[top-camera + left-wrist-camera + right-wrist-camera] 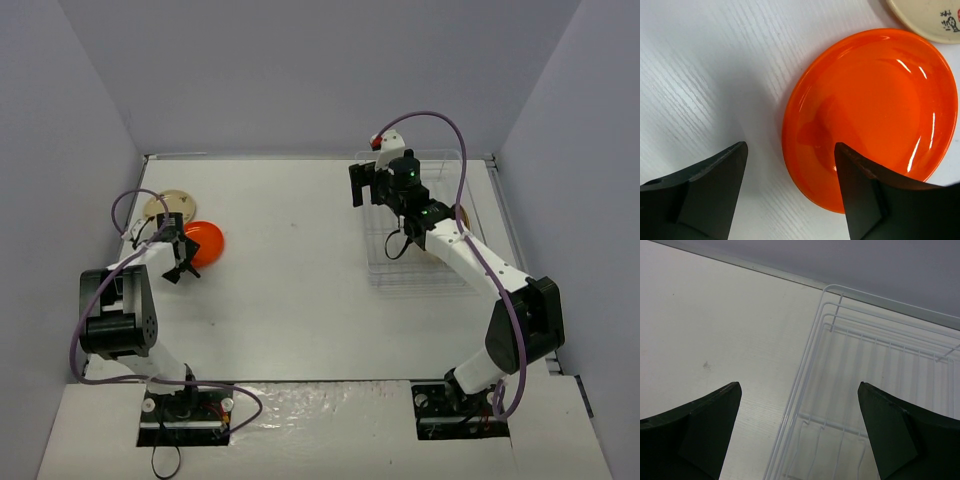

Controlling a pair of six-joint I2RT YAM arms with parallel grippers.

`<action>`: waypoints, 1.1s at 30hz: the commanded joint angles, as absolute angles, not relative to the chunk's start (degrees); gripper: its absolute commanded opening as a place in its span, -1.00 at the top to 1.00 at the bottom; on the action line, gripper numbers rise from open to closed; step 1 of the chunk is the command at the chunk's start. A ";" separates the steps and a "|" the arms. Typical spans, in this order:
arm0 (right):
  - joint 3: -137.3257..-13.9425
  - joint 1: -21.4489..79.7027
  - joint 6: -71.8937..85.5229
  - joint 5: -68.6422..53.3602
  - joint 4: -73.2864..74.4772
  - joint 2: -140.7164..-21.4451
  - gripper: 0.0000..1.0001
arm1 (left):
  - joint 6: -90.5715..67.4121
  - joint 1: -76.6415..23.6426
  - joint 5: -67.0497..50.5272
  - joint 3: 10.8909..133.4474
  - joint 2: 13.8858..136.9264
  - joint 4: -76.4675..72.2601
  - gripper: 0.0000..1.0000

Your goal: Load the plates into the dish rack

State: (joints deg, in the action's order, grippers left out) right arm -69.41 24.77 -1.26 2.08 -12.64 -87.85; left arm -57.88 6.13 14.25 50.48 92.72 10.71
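Left claw, open and empty, straddles the orange plate rim near the left edge of the tabletop; right claw, open and empty, hovers over the dish rack.

Glossy smooth orange plate, thin white wire dish rack, matt wood-grained white table.

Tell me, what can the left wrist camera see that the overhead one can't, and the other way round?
Only the left wrist view shows the glare streaks on the orange plate and the grain of the table. Only the overhead view shows the dish rack and the right gripper over its left edge. Both show the open left gripper at the orange plate, with the cream plate just beyond it.
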 commanded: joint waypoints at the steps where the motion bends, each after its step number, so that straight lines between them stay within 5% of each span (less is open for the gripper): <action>1: -70.05 24.52 -0.23 3.02 -16.52 -85.14 -1.00 | -59.59 6.59 13.80 52.38 93.84 9.90 -0.11; 10: -68.68 24.52 0.00 3.78 -16.17 -82.62 -1.00 | -59.43 6.58 12.16 52.47 94.42 9.54 0.98; 22: -67.48 24.52 3.26 0.15 -16.32 -80.59 -1.00 | -49.83 1.13 8.80 48.71 84.58 1.34 1.00; 33: -68.11 24.78 0.00 -23.69 -15.80 -83.74 -1.00 | -32.50 -16.98 3.99 44.08 73.02 -19.65 1.00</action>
